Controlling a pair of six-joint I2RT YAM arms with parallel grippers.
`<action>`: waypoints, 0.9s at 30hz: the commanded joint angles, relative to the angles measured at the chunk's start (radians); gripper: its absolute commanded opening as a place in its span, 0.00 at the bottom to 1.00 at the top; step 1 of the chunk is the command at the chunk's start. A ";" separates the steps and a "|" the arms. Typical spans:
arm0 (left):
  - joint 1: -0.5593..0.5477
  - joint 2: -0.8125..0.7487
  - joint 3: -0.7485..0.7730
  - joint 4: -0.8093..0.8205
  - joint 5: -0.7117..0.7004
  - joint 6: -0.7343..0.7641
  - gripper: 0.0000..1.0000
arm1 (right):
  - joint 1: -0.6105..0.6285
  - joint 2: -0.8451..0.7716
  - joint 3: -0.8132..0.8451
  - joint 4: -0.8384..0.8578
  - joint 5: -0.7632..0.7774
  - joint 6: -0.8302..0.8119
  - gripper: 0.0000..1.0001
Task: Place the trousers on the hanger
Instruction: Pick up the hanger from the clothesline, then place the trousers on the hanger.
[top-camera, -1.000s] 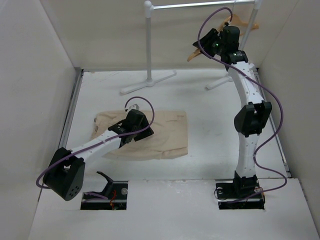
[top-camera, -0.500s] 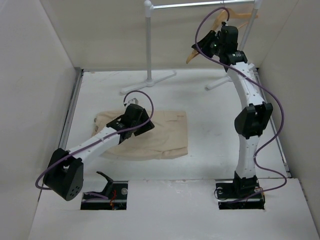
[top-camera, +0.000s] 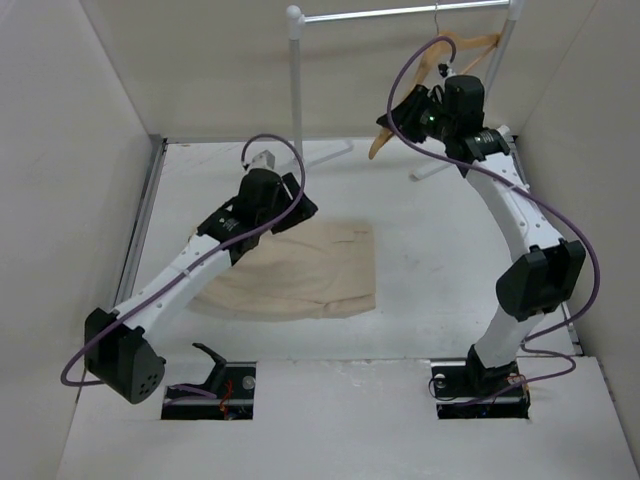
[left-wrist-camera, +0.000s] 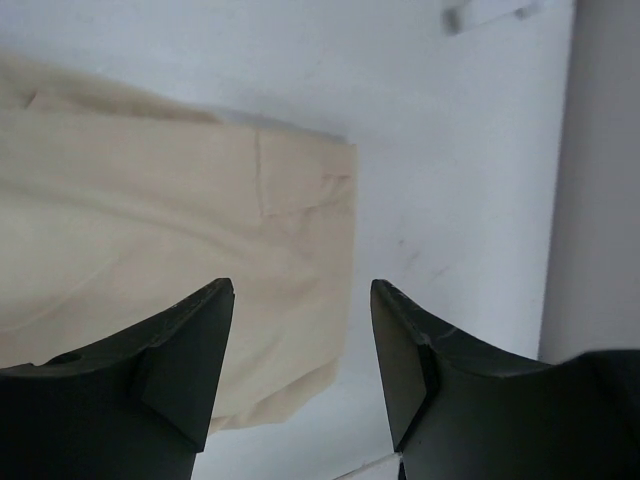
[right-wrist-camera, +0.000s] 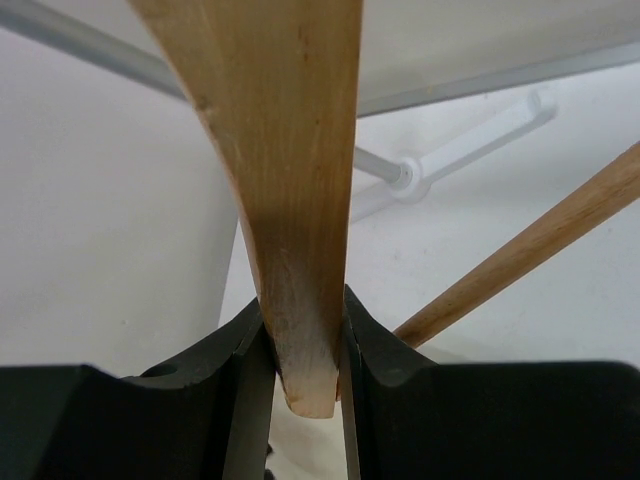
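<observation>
Right end effector (right-wrist-camera: 300, 345) is clamped on light-brown wooden triangular hanger (right-wrist-camera: 285, 150) at white metal rack (top-camera: 296, 90). Left end effector (left-wrist-camera: 300, 350) is partly open, empty, above beige cotton trousers (left-wrist-camera: 150, 230) laid flat on counter (top-camera: 430, 270); draping not yet done.

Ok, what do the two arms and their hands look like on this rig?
The left arm and right arm are white tubes with black joint housings, each trailed by a looping purple cable. The left hand and right hand have matte black, wedge-shaped fingers. No markings show.
</observation>
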 joint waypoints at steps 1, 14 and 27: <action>0.009 -0.040 0.160 -0.018 -0.010 0.063 0.55 | 0.020 -0.107 -0.103 0.096 -0.035 -0.039 0.19; -0.150 0.142 0.480 0.014 -0.056 0.232 0.58 | 0.118 -0.417 -0.600 0.073 -0.044 -0.052 0.18; -0.272 0.397 0.645 0.062 -0.047 0.249 0.60 | 0.264 -0.544 -0.824 0.050 -0.006 -0.057 0.17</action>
